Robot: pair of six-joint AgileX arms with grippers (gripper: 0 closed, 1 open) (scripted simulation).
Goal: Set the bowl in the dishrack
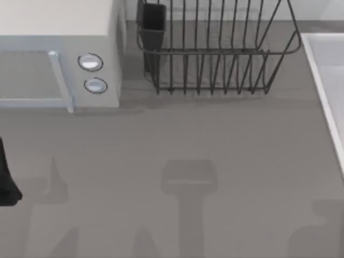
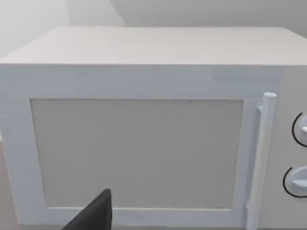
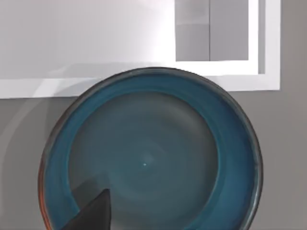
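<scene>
The teal bowl [image 3: 153, 153] lies right under my right wrist camera, upright on the grey table, its rim close to a white edge. A dark part of my right gripper [image 3: 93, 211] reaches over the bowl's near rim. The dishrack [image 1: 215, 54], a dark wire rack with upright tines, stands at the table's back centre, with its dark utensil cup [image 1: 152, 27] at the left corner. My left arm [image 1: 8, 183] sits at the table's left edge, and my left gripper [image 2: 93, 215] faces the microwave door.
A white microwave [image 1: 59, 54] with two round knobs [image 1: 90, 62] stands at the back left, beside the rack; its door [image 2: 139, 153] is closed. A white raised basin edge [image 1: 322, 86] runs along the right side. Open grey table lies in front of the rack.
</scene>
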